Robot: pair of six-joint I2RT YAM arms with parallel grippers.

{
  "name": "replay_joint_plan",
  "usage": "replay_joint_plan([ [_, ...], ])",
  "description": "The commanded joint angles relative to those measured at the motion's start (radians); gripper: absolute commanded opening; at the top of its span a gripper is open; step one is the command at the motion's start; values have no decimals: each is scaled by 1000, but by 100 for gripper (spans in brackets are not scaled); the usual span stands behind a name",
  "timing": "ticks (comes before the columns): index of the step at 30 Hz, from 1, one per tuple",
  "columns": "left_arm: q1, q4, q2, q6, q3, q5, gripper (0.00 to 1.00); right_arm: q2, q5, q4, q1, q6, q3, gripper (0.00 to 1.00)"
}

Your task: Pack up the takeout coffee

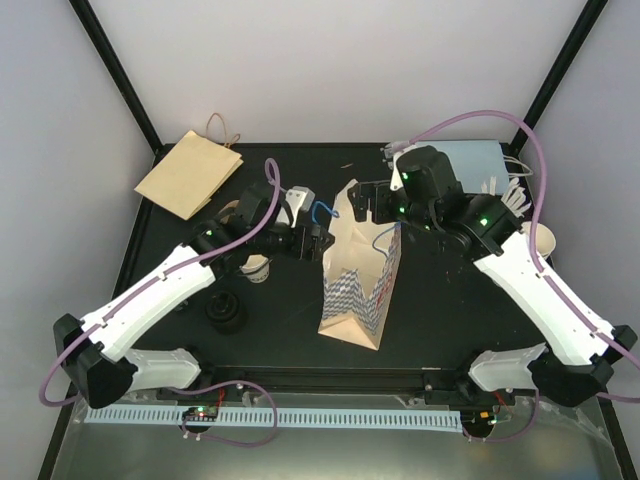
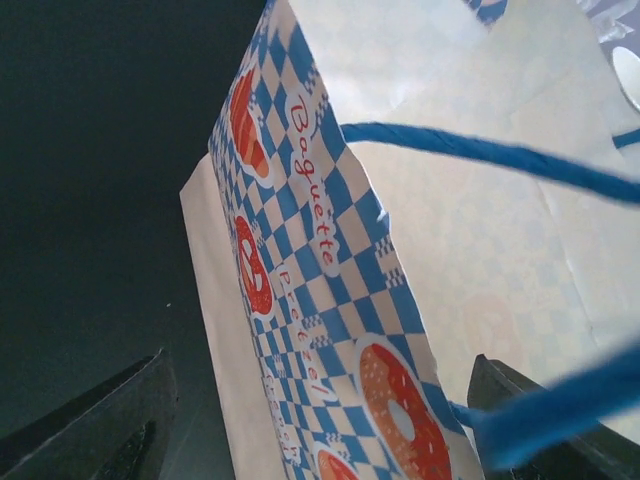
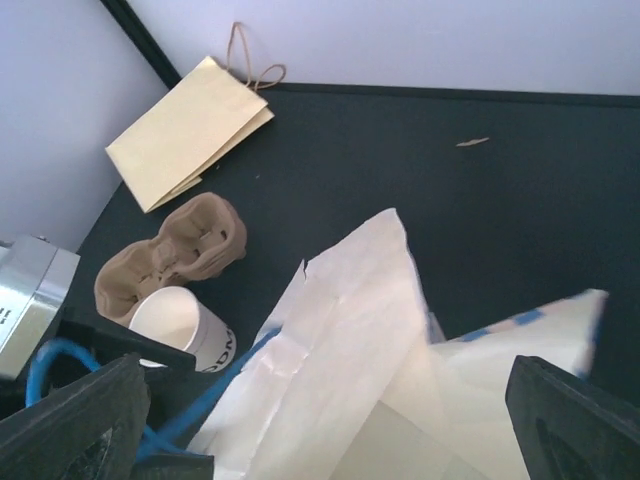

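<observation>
— Coffee cup [image 1: 258, 268]: where is it?

— Left of centre in the overhead view, on the black table [image 1: 450, 330] beside my left arm, its open mouth showing. It is not in the bag. The pulp carrier [image 3: 175, 255] lies just above it in the frame, and a black lid [image 1: 225, 312] sits at lower left, apart from both.

— And the bag?

— The checkered paper bag [image 1: 360, 285] appears to stand at the middle of the frame, mouth toward the top. I judge the step in hand to be opening it, since nothing is packed yet.

— Your claws?

— Both are spread. My left gripper [image 1: 318, 243] is at the bag's upper left corner. In its wrist view the fingers [image 2: 100, 425] sit in the bottom corners, with the printed wall and a blue rope handle [image 2: 480, 150] between them, pinching nothing. My right gripper [image 1: 372, 205] hangs over the mouth at top centre, jaws wide, white inner flaps between them and nothing clamped.

— Next?

— I'd guess one claw must pinch a rim or handle to hold the mouth wide, so the other can fetch the cup. The paper looks floppy, and a loose hold could let it fold shut or tip.
</observation>
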Motion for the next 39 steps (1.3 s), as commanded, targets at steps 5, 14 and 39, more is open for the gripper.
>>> replay_joint_plan([
  [5,-53,-144,84,23,169,-116,73,-69,261,-76,-3,-49,25,100],
  [14,-85,-276,209,79,324,-220,22,-163,456,-83,-3,-19,-95,100],
  [39,186,-86,403,1,549,15,79,-296,417,-122,-188,-19,-280,100],
])
